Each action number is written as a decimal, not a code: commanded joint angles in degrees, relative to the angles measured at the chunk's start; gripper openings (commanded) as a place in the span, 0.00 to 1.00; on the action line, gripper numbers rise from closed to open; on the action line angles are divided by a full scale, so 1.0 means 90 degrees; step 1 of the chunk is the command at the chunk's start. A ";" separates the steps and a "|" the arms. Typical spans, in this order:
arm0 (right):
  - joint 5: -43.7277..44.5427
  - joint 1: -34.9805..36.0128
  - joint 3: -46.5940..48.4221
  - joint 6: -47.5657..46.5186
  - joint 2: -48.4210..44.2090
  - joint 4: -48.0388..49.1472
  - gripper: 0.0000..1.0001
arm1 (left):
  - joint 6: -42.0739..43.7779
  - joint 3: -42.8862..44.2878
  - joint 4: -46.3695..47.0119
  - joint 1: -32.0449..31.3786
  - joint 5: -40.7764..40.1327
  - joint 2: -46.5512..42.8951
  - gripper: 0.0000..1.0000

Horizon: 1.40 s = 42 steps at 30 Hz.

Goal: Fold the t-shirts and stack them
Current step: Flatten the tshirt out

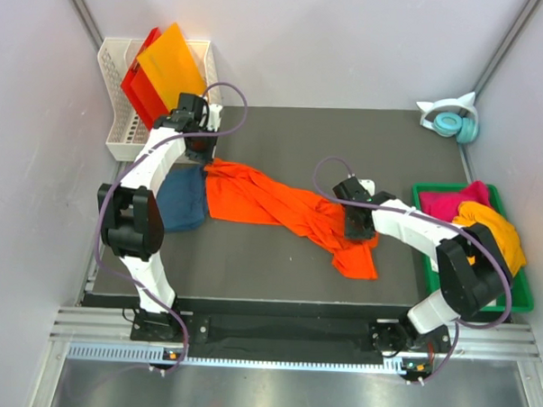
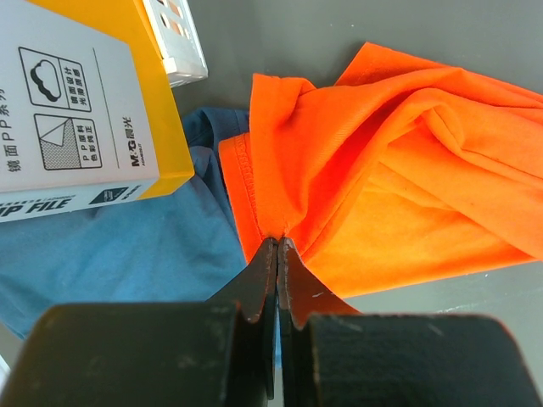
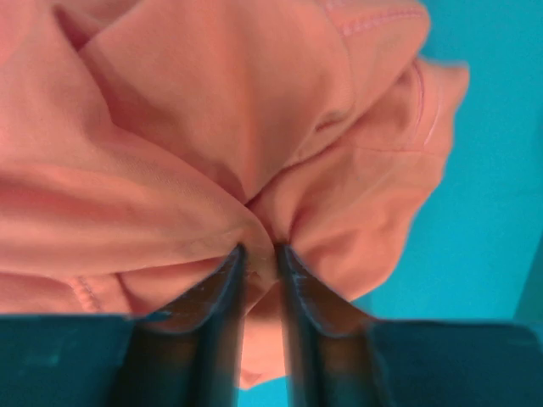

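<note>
left hand: we see it clamped tight on the orange t-shirt hem | right hand: narrow, nipping a fold at the other end | orange t-shirt: strung across the desk, touching the blue t-shirt

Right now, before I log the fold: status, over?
Left gripper shut on orange t-shirt hem. Right gripper pinching its other end. Shirt stretched between them, rumpled, unfolded. Blue t-shirt touches left end.

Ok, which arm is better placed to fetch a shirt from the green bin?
Likely right: the right gripper pinches the bright orange cloth t-shirt nearest the green plastic bin, while the left gripper holds its hem beside the dark teal cloth t-shirt.
</note>
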 commanded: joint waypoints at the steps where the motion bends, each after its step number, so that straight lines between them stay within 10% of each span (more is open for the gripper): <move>1: -0.0085 -0.0109 -0.0053 0.0017 -0.0006 0.0241 0.13 | 0.0051 -0.0048 0.0179 0.0026 0.0021 -0.0349 0.00; 3: -0.0027 -0.0109 -0.0063 0.0027 -0.0093 0.0231 0.00 | 0.0041 -0.0058 0.0189 0.0026 0.0021 -0.0339 0.00; 11: 0.0626 -0.0099 0.0648 0.0057 -0.1320 -0.0625 0.00 | 0.0021 0.0107 0.0140 0.0026 -0.0008 -0.0563 0.00; 20: 0.1897 -0.0256 0.5098 -0.0959 -0.1823 -0.2160 0.00 | -0.0193 0.2215 -0.0485 0.0143 0.0041 -0.1403 0.00; 34: 0.2140 -0.0265 0.5522 -0.1613 -0.3266 -0.1966 0.00 | 0.0236 0.1329 -0.0299 0.0153 -0.0828 -0.4498 0.00; 42: 0.2376 -0.0256 0.8608 -0.2277 -0.2447 -0.2572 0.00 | 0.0256 0.2179 -0.0572 0.0153 -0.0946 -0.4977 0.00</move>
